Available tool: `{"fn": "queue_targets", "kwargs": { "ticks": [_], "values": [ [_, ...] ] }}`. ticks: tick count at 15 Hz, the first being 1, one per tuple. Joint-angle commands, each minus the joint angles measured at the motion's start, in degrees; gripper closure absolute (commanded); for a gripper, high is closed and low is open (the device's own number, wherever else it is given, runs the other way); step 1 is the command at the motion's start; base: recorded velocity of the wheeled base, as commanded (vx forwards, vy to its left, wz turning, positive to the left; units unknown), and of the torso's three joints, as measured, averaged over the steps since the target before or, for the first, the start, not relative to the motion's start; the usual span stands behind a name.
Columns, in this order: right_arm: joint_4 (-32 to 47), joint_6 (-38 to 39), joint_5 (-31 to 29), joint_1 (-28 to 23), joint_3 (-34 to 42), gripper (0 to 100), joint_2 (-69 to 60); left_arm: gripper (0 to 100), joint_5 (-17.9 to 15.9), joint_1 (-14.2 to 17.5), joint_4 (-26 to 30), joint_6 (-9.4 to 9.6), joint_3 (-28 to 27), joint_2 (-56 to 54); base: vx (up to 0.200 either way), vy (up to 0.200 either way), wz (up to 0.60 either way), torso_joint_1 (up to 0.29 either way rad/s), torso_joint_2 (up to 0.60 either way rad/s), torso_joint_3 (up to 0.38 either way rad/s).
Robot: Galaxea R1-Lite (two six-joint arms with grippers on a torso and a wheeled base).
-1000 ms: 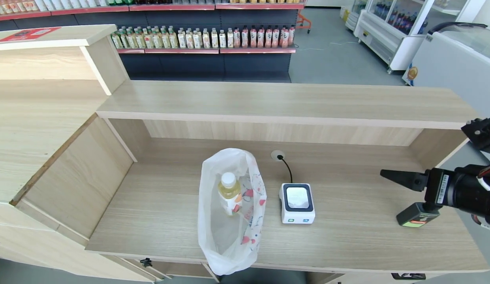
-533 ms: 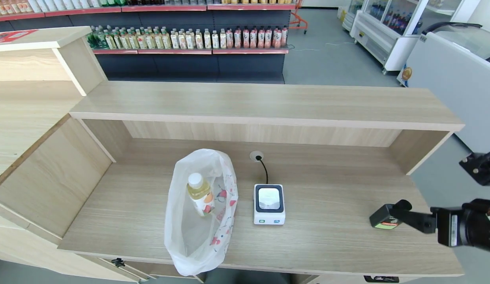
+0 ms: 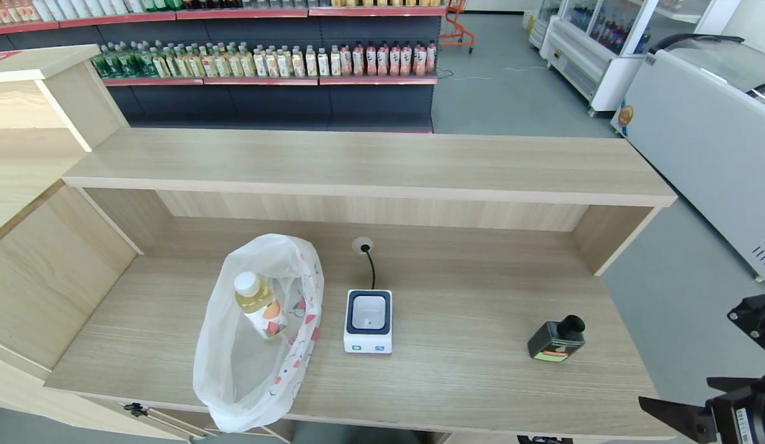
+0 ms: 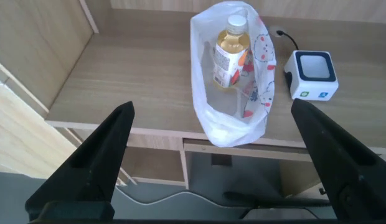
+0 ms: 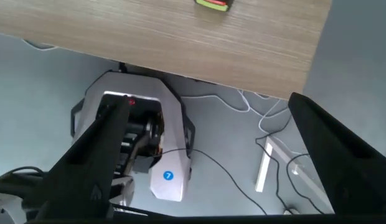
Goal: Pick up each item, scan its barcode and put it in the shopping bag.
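Right pincer [image 5: 208,101] gapes wide and empty off the near right corner of the counter [image 3: 481,382], apart from the small dark bottle [image 3: 556,339] resting on it. Drink bottle [image 3: 259,305] sits in the shopping bag [image 3: 234,376]. Judgement: dark bottle awaits pickup; next, reach, grip, present to scanner [image 3: 368,320].

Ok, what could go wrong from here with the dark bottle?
The dark bottle stands upright near the right end of the counter; a clumsy grasp could knock it off. The right gripper, open, hangs off the counter's near corner and could strike the edge going in. The bag overhangs the front edge, so a dropped item might drag it down.
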Motion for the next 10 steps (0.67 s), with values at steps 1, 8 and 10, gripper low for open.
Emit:
{"fn": "queue_targets", "kwargs": {
  "ticks": [1, 8, 10],
  "values": [
    [1.36, -0.96, -1.18, -0.03, -0.02, 0, -0.76, 0, 0.01, 0.02, -0.01, 0.07, 0.01, -0.02, 0.0, -0.2, 0.0, 0.002, 0.0, 0.002],
    [2.06, -4.3, -1.71, 0.41, -0.37, 0, -0.85, 0, 0.01, 0.02, -0.01, 0.07, 0.01, -0.02, 0.0, -0.057, 0.0, 0.001, 0.0, -0.001],
    [2.24, -7.02, -1.79, 0.41, 0.33, 0, 0.03, 0, 0.01, 0.02, -0.01, 0.16, 0.01, -0.02, 0.0, 0.0, 0.0, 0.0, 0.0, 0.0]
  ]
}}
